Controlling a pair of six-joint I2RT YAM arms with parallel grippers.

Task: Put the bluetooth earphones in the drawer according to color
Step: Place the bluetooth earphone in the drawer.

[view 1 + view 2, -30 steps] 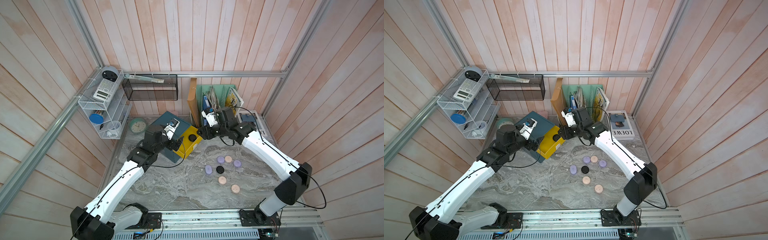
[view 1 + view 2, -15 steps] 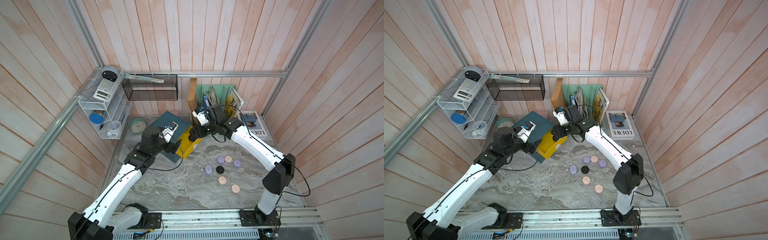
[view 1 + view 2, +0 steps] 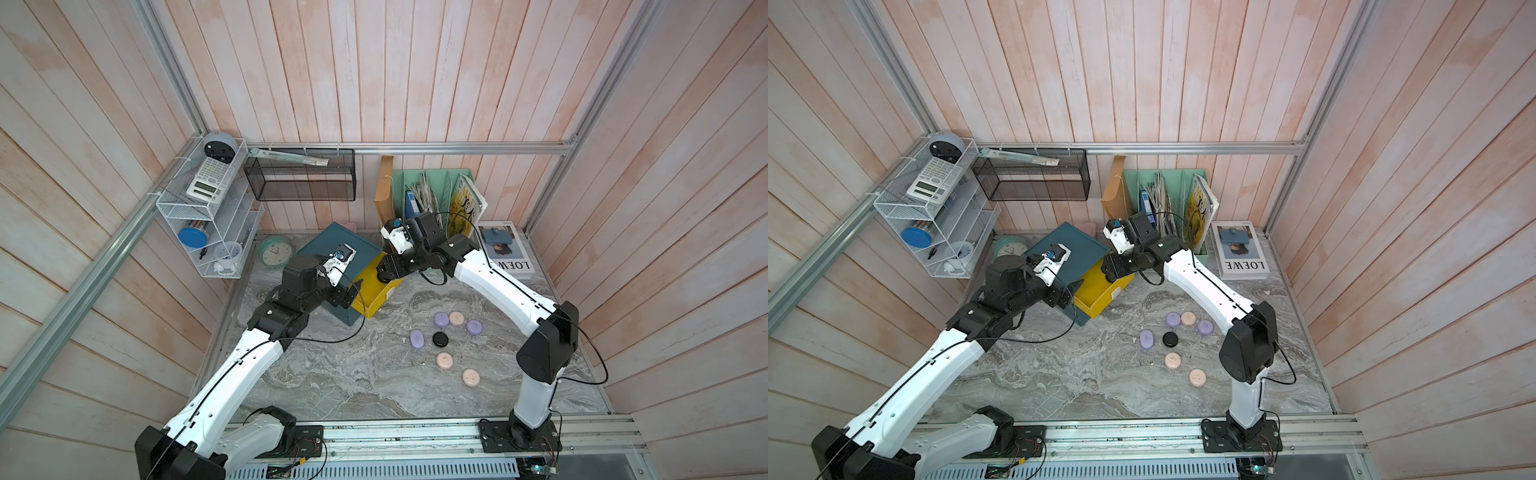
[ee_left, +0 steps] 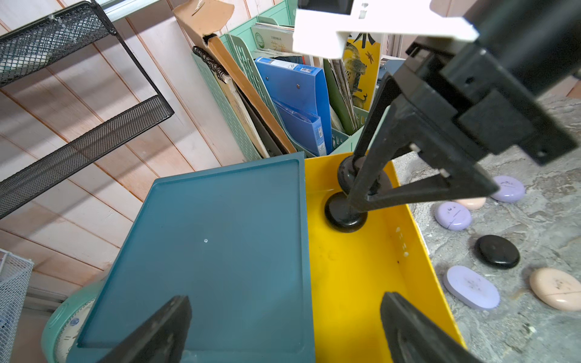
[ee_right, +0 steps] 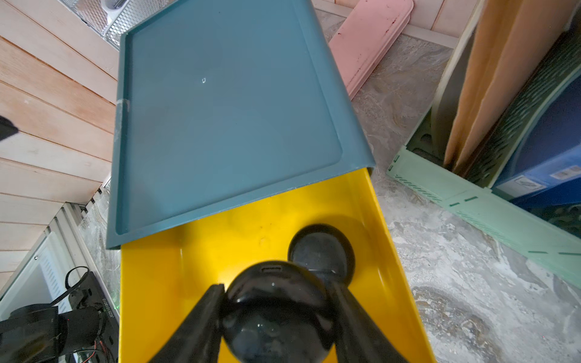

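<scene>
Top view: right gripper [image 3: 384, 273] reaches into the pulled-out yellow drawer [image 3: 370, 302] of the teal chest [image 3: 320, 249]. 7 cases lie on the table [image 3: 353, 374]: 3 lilac, 3 pink, 1 loose black puck [image 3: 441, 339].
Left wrist: left gripper [image 4: 284, 300] is spread wide and empty over the chest front, likely ready to brace it.
Right wrist: the jaws pinch a glossy black case [image 5: 273, 317] low in the drawer, beside a second black one [image 5: 320, 251]. Blacks seem to go together here.

One case [image 5: 317, 248] in open drawer [image 5: 163, 283], seven cases [image 3: 440, 339] on table [image 3: 353, 382], right of chest [image 3: 328, 249]
</scene>
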